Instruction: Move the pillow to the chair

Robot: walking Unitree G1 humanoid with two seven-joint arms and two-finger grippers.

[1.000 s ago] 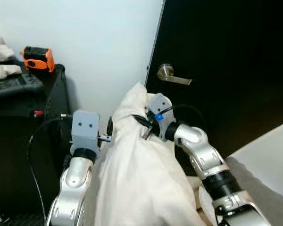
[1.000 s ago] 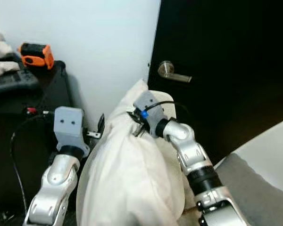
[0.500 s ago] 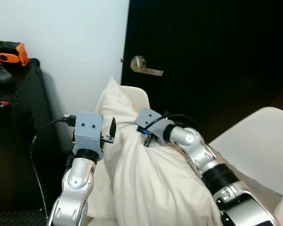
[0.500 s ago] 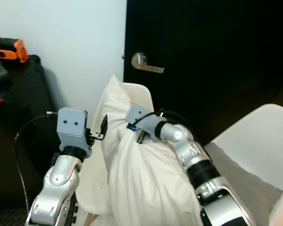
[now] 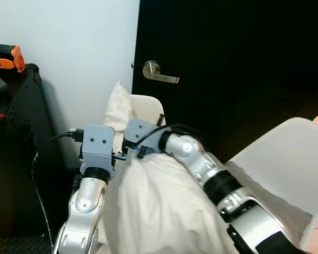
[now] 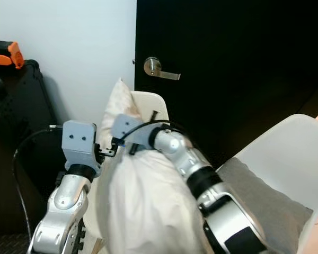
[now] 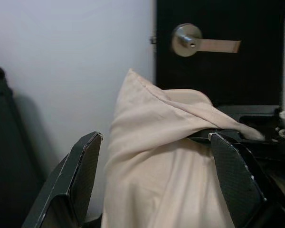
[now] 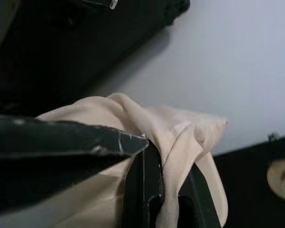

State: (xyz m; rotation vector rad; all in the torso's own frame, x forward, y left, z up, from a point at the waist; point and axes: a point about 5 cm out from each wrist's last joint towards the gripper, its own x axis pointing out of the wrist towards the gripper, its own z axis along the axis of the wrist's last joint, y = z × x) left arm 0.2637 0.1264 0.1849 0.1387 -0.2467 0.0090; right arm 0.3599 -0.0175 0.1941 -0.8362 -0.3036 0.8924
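1. My right hand (image 8: 154, 178) is clamped on a fold of cloth near the top corner of the soft cream fabric pillow (image 5: 159, 206); the cloth is pinched between its black fingers (image 8: 142, 190).
2. My left hand (image 7: 152, 180) is spread open, one finger on each side of the pillow's upper end, not squeezing it.
3. I hold the pillow upright in front of me, against the cream moulded plastic chair (image 5: 146, 108) standing by the black door with a silver lever handle (image 5: 160, 73).
4. To do this well, I judge I should lower the pillow onto the seat before releasing it.
5. Compared with half a second ago, my right hand has reached further across toward my left hand.
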